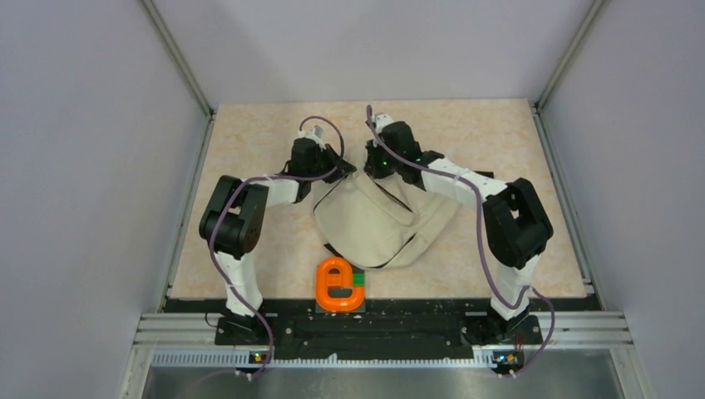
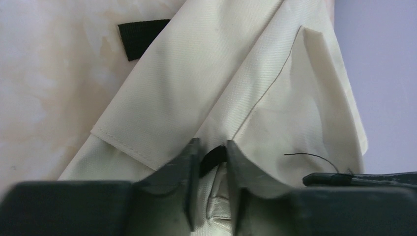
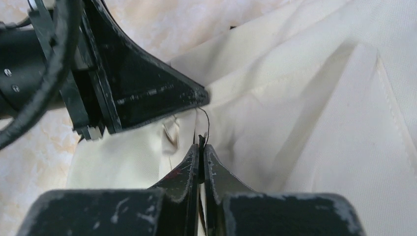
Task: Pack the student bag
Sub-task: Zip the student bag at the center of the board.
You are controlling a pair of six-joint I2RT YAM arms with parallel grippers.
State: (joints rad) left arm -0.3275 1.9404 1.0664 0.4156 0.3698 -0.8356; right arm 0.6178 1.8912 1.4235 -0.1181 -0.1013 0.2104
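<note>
Student bag [image 1: 378,220] lies slumped on the table [image 1: 249,150] just beyond the orange e-shaped piece [image 1: 337,284], and we have both grippers at its edge farthest from that piece. Our left gripper [image 2: 212,147] is nearly closed, nipping black trim and cream fabric, while our right gripper [image 3: 200,145] is pinched fully together, seemingly on the thin black cord of a zip pull. We judge this paired hold is meant to steady the bag and pull the zip along.
</note>
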